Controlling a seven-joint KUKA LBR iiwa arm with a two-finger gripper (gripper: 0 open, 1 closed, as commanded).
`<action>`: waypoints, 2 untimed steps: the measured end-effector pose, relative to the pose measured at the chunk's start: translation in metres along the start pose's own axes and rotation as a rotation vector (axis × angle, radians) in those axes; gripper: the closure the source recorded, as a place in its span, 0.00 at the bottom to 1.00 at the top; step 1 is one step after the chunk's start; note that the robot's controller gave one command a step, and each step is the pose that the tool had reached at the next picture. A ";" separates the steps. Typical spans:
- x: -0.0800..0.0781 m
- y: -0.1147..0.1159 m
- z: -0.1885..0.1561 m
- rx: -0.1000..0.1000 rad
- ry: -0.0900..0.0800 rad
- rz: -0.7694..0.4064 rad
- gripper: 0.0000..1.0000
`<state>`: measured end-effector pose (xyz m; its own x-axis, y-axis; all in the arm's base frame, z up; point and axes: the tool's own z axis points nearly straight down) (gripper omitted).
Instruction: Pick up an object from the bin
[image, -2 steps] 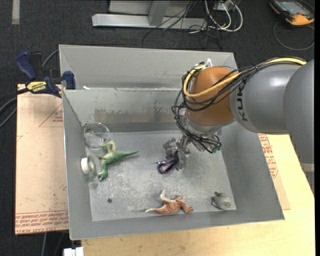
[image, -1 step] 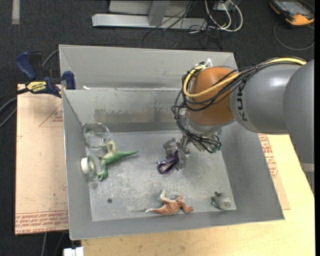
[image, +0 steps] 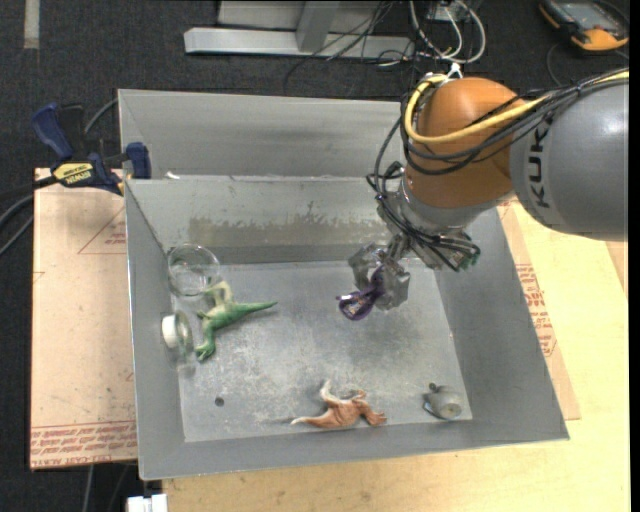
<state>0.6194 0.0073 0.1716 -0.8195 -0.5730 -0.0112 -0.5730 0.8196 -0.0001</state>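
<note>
In the camera view the arm (image: 585, 160) comes in from the right over the grey metal bin (image: 300, 215), its wrist wrapped in a rounded orange cover (image: 462, 140) with yellow and black cables looped round it. Below the cover the hand (image: 380, 283) hangs over the right-hand middle of the bin floor, towards the far wall. Its two grey fingers (image: 398, 288) are pressed in on a small purple curved thing (image: 356, 303), a thin loop-like piece whose upper part sits between the fingers while its lower end curls out to the left and near side beneath them. Whether that lower end touches the floor I cannot tell.

Everything else lies well apart from the hand. At the left side of the bin a clear plastic cup (image: 192, 268) lies against the left wall. Just near of it is a green toy dinosaur (image: 228, 314), its long tail stretched out to the right, and a small white round piece (image: 176, 330) sits just beside the dinosaur on its left, close to the wall. Along the near wall, about the middle, a tan toy dinosaur (image: 342, 411) lies on its side. To its right, in the near right corner, is a small grey lump (image: 442, 403) whose kind I cannot make out. The middle of the floor is bare, scuffed metal.
</note>
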 end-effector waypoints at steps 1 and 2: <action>0.000 0.000 0.000 0.000 0.000 0.000 1.00; 0.007 0.008 -0.097 -0.001 0.000 -0.032 1.00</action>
